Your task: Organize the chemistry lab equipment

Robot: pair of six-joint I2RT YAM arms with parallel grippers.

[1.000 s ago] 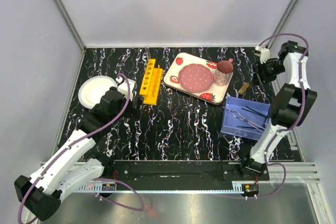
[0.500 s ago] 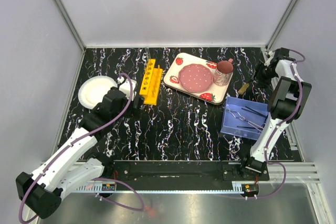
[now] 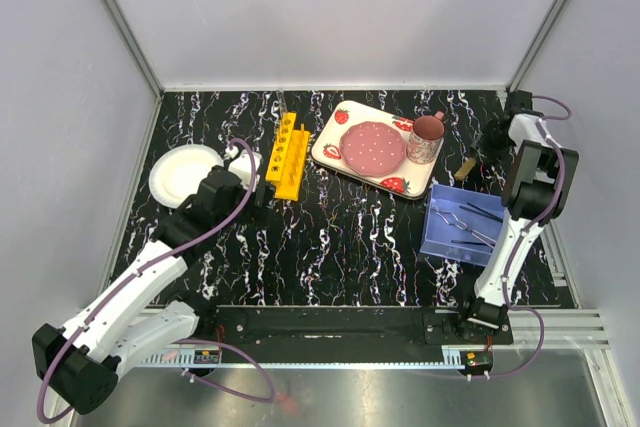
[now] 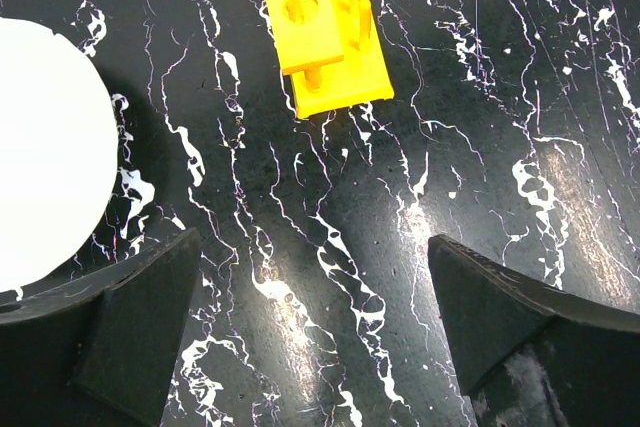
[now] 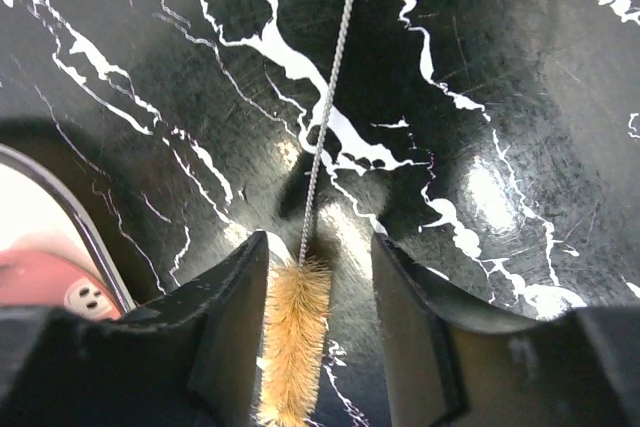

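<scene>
Brush (image 5: 296,319) on table – right gripper (image 5: 318,247) straddling, unclamped.

You're looking down on a black tabletop (image 3: 340,247) veined with white, like marble. Plain pale grey walls (image 3: 330,7) close it in at the back and on both sides, joined by slim metal posts (image 3: 120,22) that run to the upper corners. A brushed metal ledge (image 3: 380,397) lies along the bottom of your frame. Soft glare (image 5: 478,179) sits on the tabletop in your right wrist view.
</scene>
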